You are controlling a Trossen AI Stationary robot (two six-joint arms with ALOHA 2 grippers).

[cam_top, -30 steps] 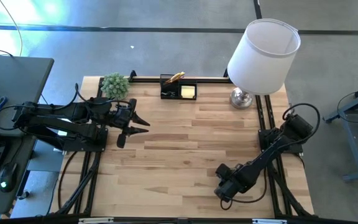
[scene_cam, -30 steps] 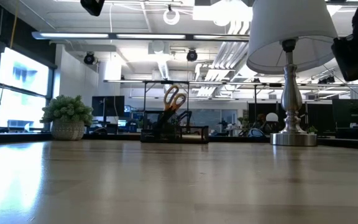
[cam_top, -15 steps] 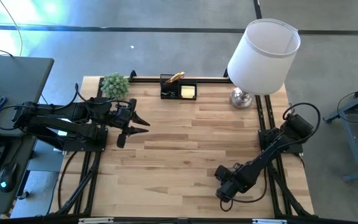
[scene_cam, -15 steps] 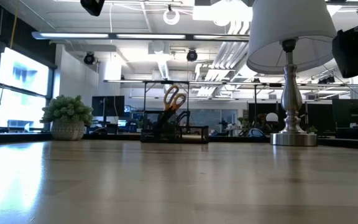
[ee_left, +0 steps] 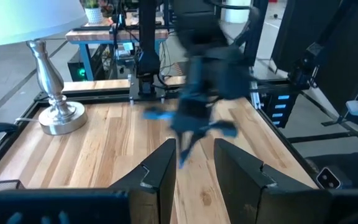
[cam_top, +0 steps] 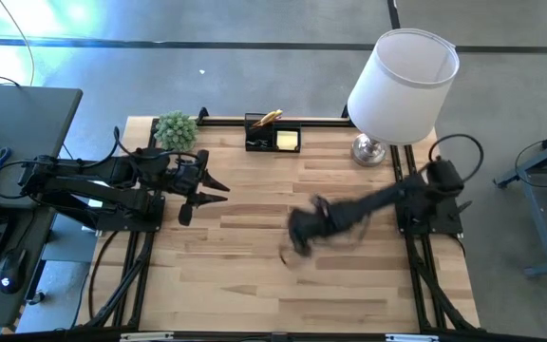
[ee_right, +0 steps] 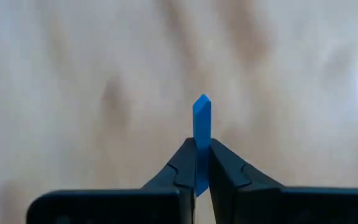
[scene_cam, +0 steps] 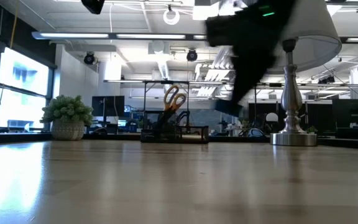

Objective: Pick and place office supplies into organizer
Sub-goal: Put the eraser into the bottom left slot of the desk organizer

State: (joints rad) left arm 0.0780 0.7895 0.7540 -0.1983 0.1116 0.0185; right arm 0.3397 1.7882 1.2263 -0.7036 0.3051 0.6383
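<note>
Right gripper (ee_right: 202,163) over the middle of the wooden table (cam_top: 254,275), fingers pressed together on a small blue block (ee_right: 201,121); the block stands upright between the fingertips and projects beyond them. Left gripper (cam_top: 218,188) farther off at the table's left side, fingers slightly parted, holding nothing. Organizer (cam_top: 272,138) at the far edge, well apart from both grippers, with orange-handled scissors (scene_cam: 174,98) in its cup section and a yellow sticky-note pad (cam_top: 288,140) in its tray. Beside it, lamp (cam_top: 402,81) and plant (cam_top: 176,128).
</note>
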